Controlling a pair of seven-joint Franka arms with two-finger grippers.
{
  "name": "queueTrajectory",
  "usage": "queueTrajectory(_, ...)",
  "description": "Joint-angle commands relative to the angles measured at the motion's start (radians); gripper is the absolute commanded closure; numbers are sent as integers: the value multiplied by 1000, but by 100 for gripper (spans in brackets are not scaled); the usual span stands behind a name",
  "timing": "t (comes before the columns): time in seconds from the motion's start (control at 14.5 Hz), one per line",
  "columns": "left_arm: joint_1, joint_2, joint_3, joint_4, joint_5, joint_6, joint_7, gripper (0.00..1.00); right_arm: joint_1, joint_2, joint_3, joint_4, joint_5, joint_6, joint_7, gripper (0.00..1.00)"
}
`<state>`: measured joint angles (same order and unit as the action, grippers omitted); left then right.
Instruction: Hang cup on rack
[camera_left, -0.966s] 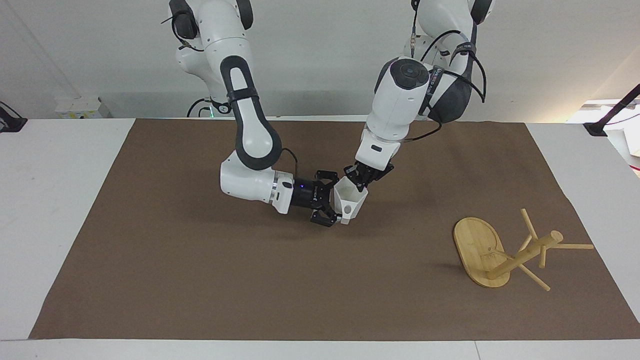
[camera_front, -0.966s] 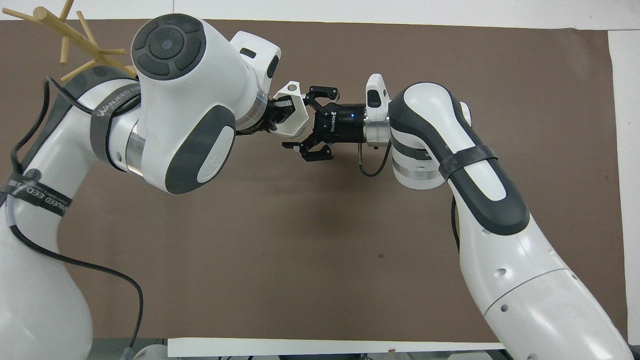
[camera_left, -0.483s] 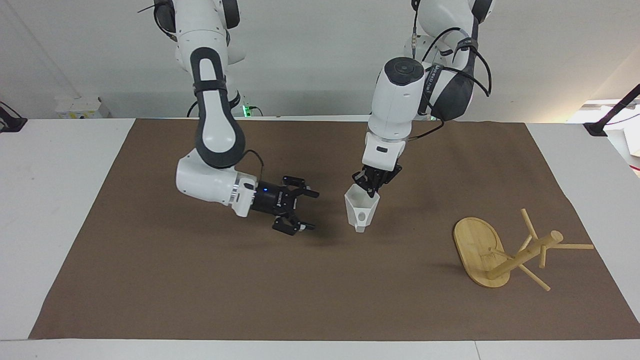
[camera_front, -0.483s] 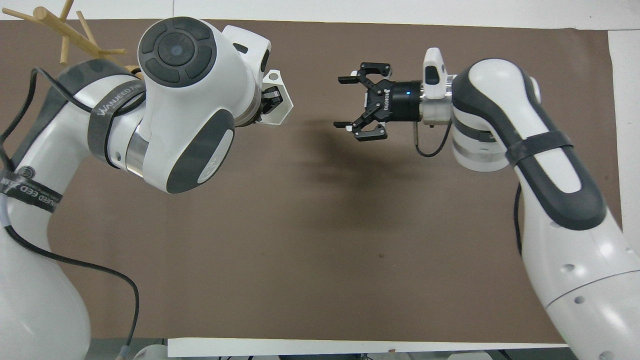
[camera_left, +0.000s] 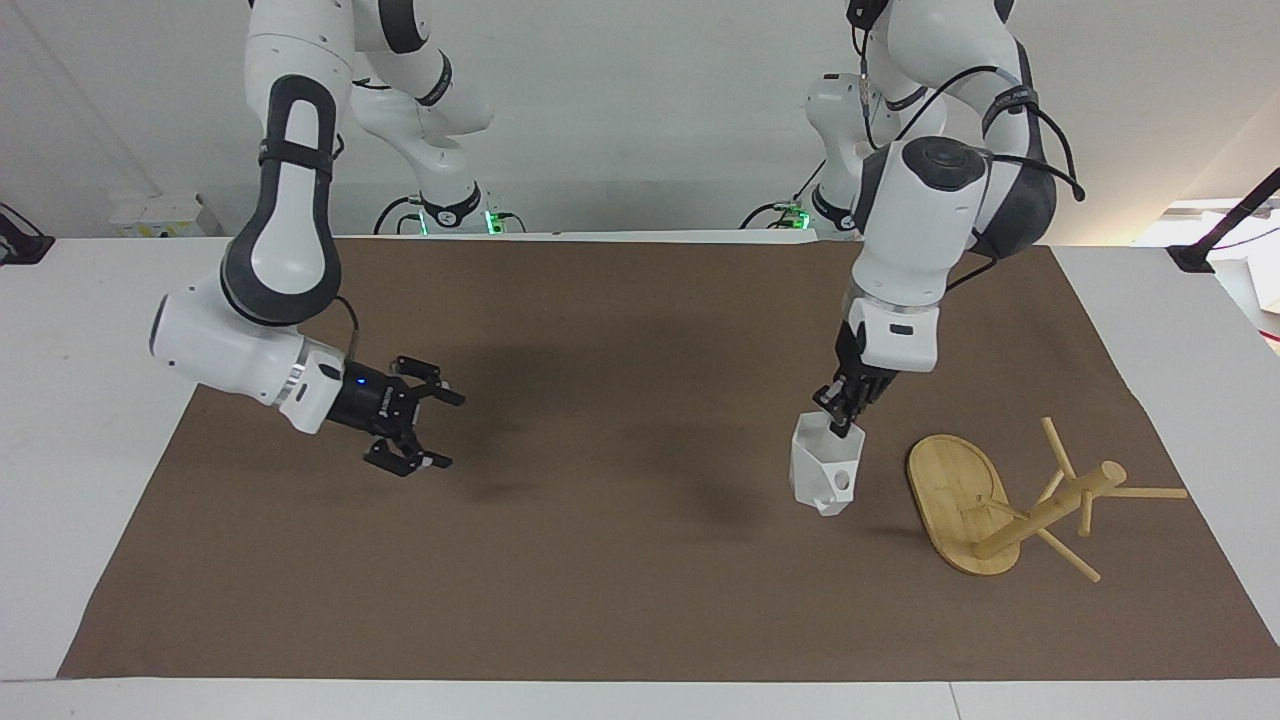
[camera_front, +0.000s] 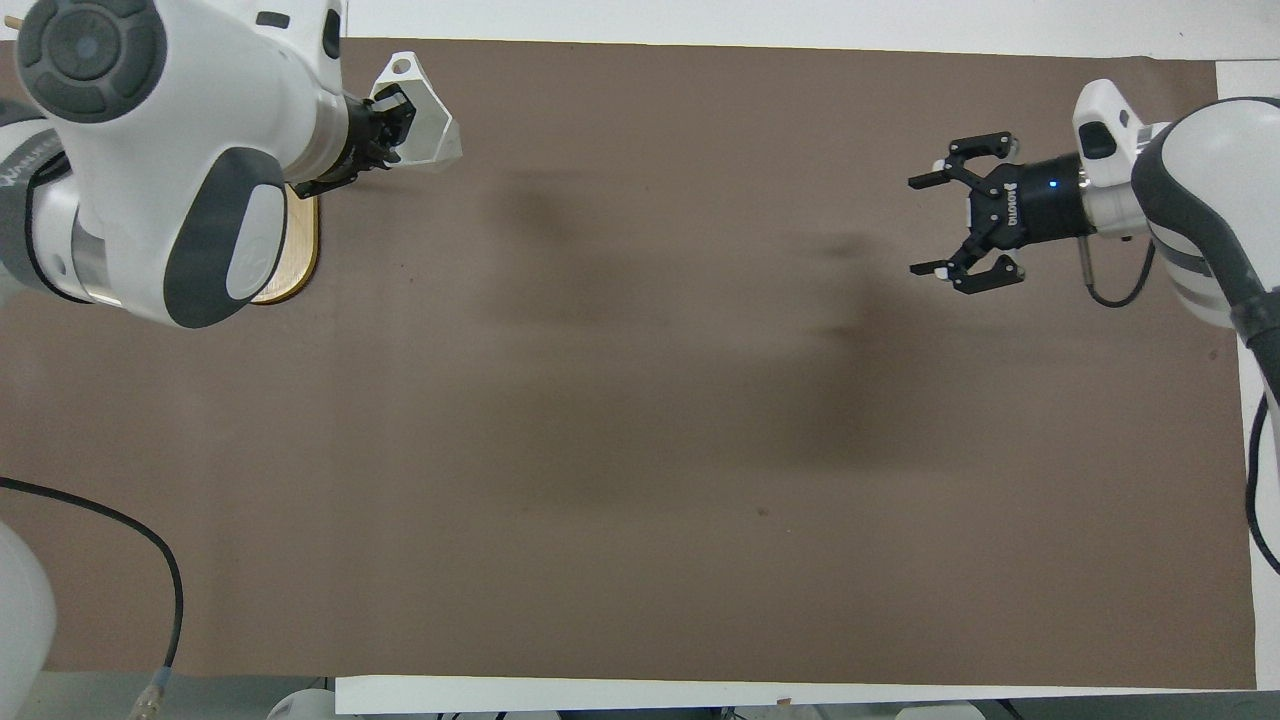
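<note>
The white faceted cup (camera_left: 820, 478) hangs mouth-up from my left gripper (camera_left: 840, 412), which is shut on its rim. It is held well above the brown mat, close beside the rack's oval base (camera_left: 955, 500). The bamboo rack stands upright, its post (camera_left: 1050, 505) pointing up. In the overhead view the cup (camera_front: 420, 130) and left gripper (camera_front: 390, 115) show, and my arm hides all of the rack but a bit of its base (camera_front: 290, 250). My right gripper (camera_left: 445, 430) is open and empty over the mat near the right arm's end; it also shows in the overhead view (camera_front: 918, 225).
The brown mat (camera_left: 600, 560) covers most of the white table (camera_left: 120, 420). A black clamp arm (camera_left: 1230, 225) stands at the table's corner near the left arm's base.
My left gripper has carried the cup away from the right gripper to beside the rack's base. My right gripper, open, has pulled back toward the right arm's end of the table.
</note>
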<state>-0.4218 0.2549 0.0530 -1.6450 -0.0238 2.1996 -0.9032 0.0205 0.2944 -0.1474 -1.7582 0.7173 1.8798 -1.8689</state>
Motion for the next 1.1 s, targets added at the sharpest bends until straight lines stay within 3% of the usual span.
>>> queueTrajectory(0.0,63,-86,-9,-195,-172,182,152,100,-1,-61,9,-17,-229,68,212,0)
queueTrajectory(0.14,135,-114,-9,-263,-380,222,416,100,-10,-61,8,-27,-327,168,234,0)
queueTrajectory(0.28,205,-150,-7,-315,-549,171,675,100,-36,-61,8,-4,-363,197,282,0)
queueTrajectory(0.48,255,-181,-4,-354,-631,126,811,100,-33,-105,11,14,-502,153,582,0)
queueTrajectory(0.83,258,-171,-2,-360,-633,233,788,100,-37,-141,12,190,-648,-258,1216,0)
queueTrajectory(1.03,259,-166,2,-361,-633,267,754,100,-43,-204,11,235,-673,-407,1468,0)
